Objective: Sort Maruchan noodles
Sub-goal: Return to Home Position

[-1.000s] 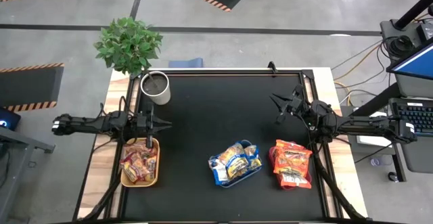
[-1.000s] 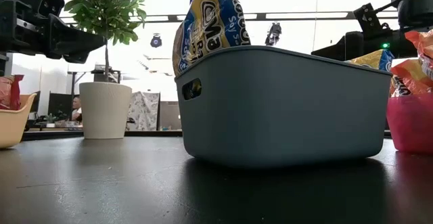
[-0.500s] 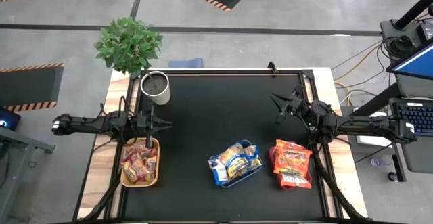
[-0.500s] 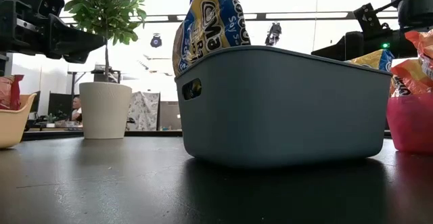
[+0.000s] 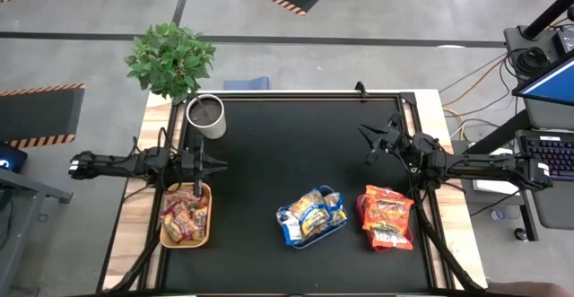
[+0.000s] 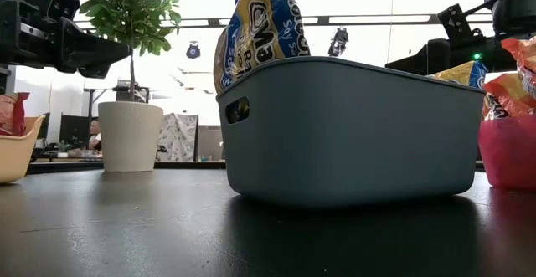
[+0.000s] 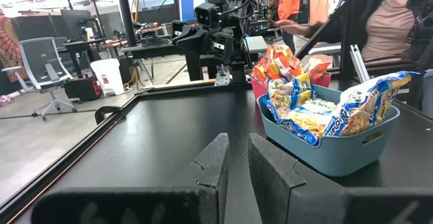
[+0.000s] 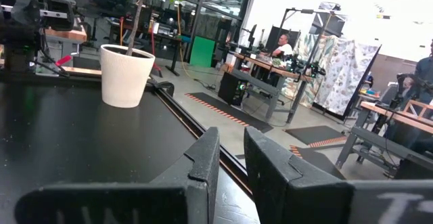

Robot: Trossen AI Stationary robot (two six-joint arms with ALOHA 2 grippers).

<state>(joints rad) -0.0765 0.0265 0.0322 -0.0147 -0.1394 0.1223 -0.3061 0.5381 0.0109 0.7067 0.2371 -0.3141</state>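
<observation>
The Maruchan noodles lie sorted in three trays along the table's near side. Red packets [image 5: 182, 218] fill a yellow tray [image 5: 209, 225] at the left. Blue-and-yellow packets [image 5: 314, 212] fill a blue tray [image 6: 352, 135] in the middle. Orange packets [image 5: 387, 214] fill a pink tray [image 6: 507, 156] at the right. My left gripper [image 5: 218, 164] hovers level just beyond the yellow tray's far end, shut and empty. My right gripper [image 5: 366, 144] hovers at the table's right side, beyond the pink tray, also shut with nothing in it.
A white pot [image 5: 206, 116] with a green plant [image 5: 170, 59] stands at the table's far left corner. The black tabletop [image 5: 287, 153] spreads between the two arms. People sit and stand at desks in the room beyond the table.
</observation>
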